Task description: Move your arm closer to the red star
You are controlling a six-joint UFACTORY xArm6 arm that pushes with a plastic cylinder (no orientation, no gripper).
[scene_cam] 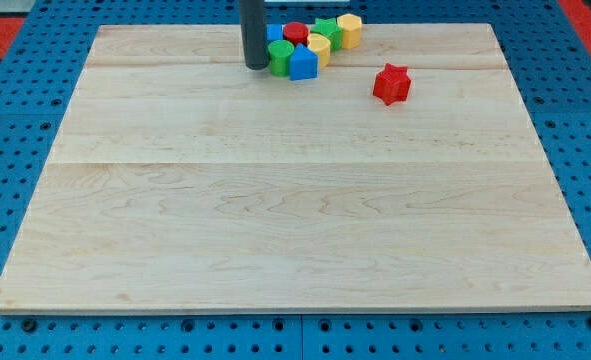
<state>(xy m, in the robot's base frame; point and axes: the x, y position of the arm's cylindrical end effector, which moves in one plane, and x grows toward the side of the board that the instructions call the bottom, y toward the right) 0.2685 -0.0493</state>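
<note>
Near the view's top edge of the wooden surface (295, 200), my tip (256, 66) rests on the wood; this tool is a plain rod and grasps nothing. Just to its right sits a tight cluster: a green cylinder (281, 57), a blue block (302, 64), a red cylinder (295, 33), a yellow block (318, 45), a green block (327, 30) and a yellow block at the far end (349, 29). The red star (392, 83) lies alone, well apart to the right of the tip and slightly lower in the view.
</note>
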